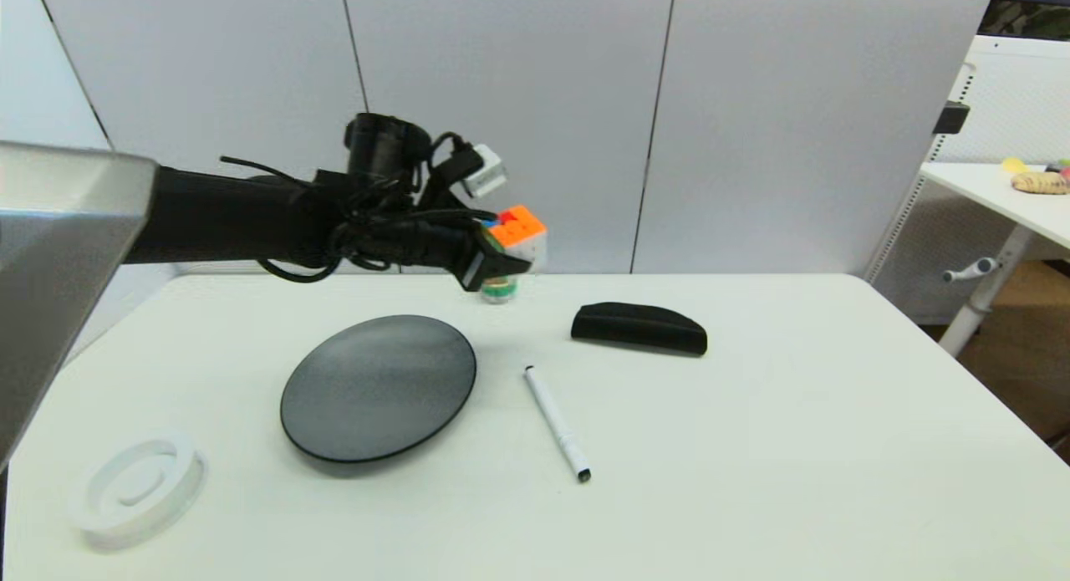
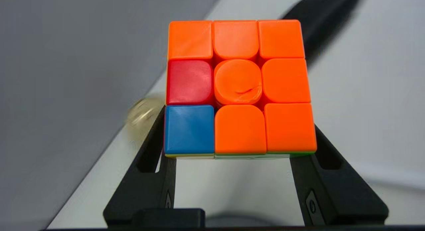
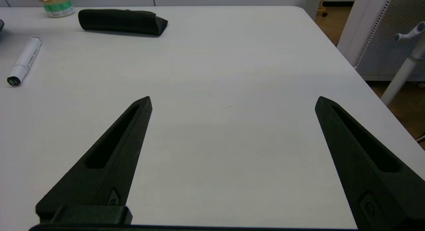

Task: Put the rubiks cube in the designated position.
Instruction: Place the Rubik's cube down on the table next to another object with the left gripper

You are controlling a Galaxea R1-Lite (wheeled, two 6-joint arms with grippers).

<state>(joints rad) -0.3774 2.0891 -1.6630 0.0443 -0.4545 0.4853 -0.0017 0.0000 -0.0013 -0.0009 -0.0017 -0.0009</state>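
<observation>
Two black fingers of the left gripper (image 2: 239,138) are clamping the rubiks cube (image 2: 239,88) above the tabletop (image 1: 752,447); the right gripper's (image 3: 232,101) fingers are standing apart.

Bright even light, blurred wrist background.
</observation>
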